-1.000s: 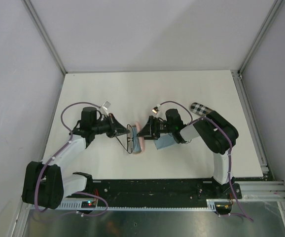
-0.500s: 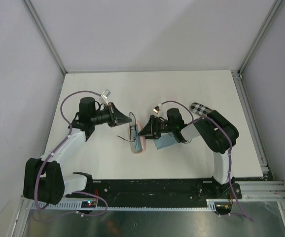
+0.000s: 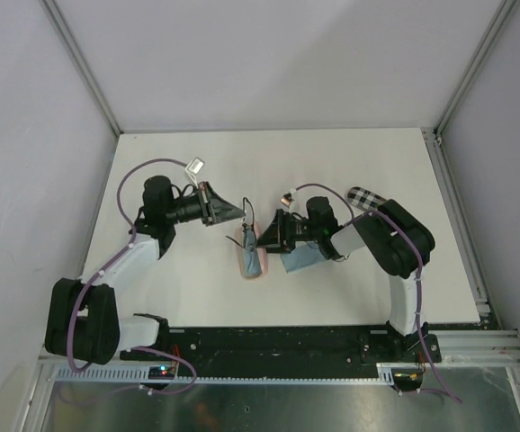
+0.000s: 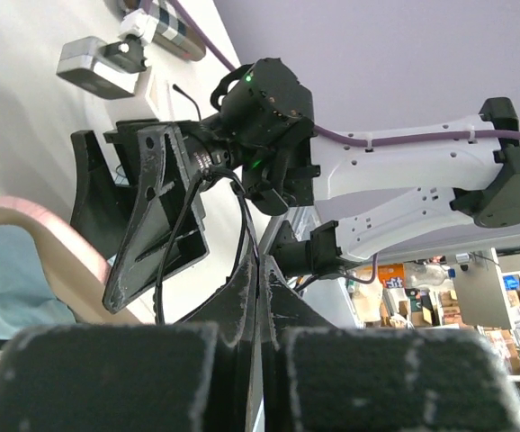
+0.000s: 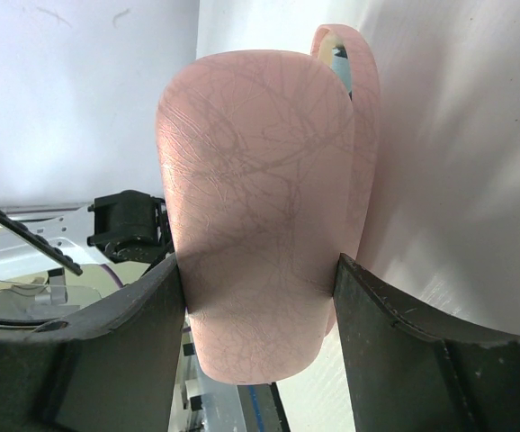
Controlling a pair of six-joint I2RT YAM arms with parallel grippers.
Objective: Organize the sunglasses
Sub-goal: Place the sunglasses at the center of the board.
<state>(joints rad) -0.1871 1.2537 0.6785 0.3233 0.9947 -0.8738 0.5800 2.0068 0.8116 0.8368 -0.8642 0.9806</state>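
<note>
Bright, even light from overhead fills the top view. The white table [image 3: 197, 288] is close to washed out, and the arms throw only faint, soft-edged shadows on it. In the left wrist view the pads [image 4: 107, 378] of the left gripper [image 4: 258, 279] are a grainy, out-of-focus blur along the bottom. The table glares white at upper left, and the room at lower right is smeared. In the right wrist view the pink case [image 5: 251, 198] is crisp, its crackle clear. The fingers [image 5: 422, 351] of the right gripper [image 5: 255, 306] sit in dull shadow, and a soft sheen lies on the table at right. The sunglasses [image 5: 13, 301] at lower left look hazy.
</note>
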